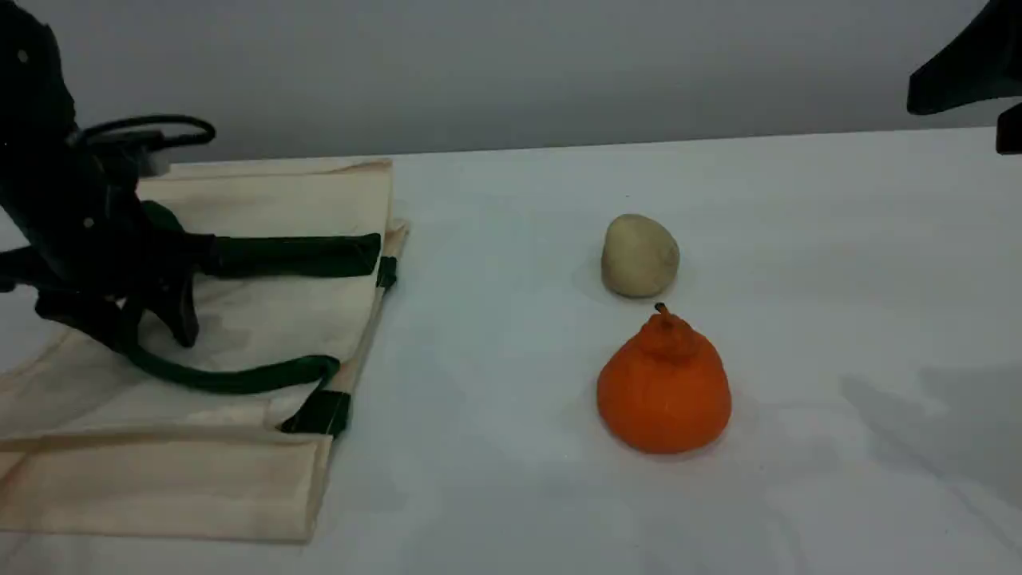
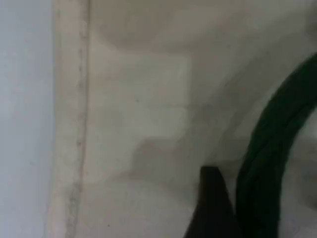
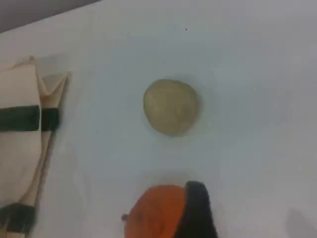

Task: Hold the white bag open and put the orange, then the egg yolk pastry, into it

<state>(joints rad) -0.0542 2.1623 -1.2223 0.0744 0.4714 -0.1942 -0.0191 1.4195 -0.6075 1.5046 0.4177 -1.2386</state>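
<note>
White bag (image 1: 263, 216) lies flat at the table's left, mouth collapsed, green handles (image 1: 239, 379) sprawled over it. My left gripper (image 1: 152, 307) sits low on the canvas with jaws wide, holding nothing; I could pinch both layers, or only a strap, and never open the mouth. My right gripper (image 1: 970, 72) waits high at the far right, jaws spread, empty. Orange (image 1: 664, 387) stands just in front of the egg yolk pastry (image 1: 639, 255); a careless reach may nudge the pastry away.

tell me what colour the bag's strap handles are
Dark green strap handles on the cream-white bag; clearest in the scene view.
</note>
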